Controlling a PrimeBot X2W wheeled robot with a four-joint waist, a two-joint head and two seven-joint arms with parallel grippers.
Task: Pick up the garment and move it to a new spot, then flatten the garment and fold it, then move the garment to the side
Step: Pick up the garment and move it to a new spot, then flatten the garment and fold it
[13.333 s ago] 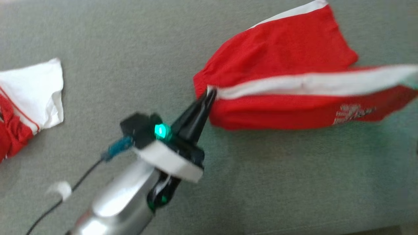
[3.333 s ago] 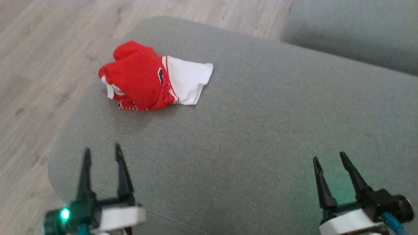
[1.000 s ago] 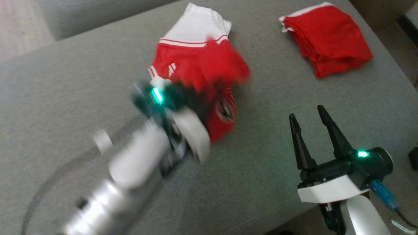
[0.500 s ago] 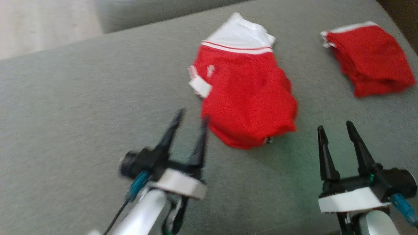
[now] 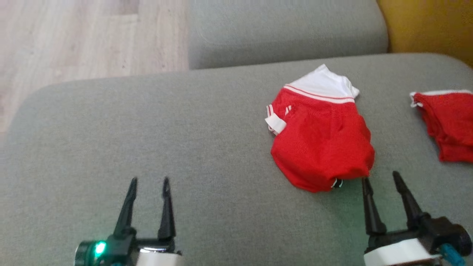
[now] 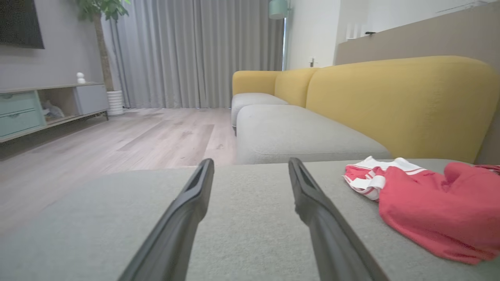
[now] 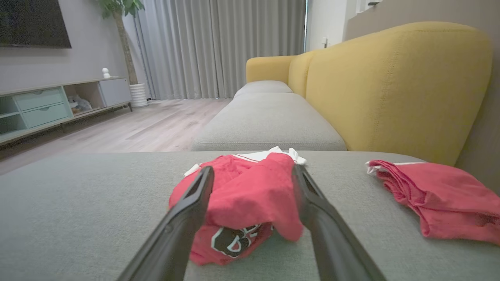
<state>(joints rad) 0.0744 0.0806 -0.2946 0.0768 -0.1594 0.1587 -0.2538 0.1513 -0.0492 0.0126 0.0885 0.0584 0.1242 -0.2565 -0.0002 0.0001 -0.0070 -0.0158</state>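
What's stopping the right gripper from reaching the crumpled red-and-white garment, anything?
Likely nothing, so yes: the right gripper is open, its tips right by the near edge of the garment, with nothing lying between. The right wrist view shows the cloth straight ahead.

Open grey cushion (image 5: 166, 129) left of garment (image 5: 321, 147); folded red cloth (image 5: 449, 125) right.
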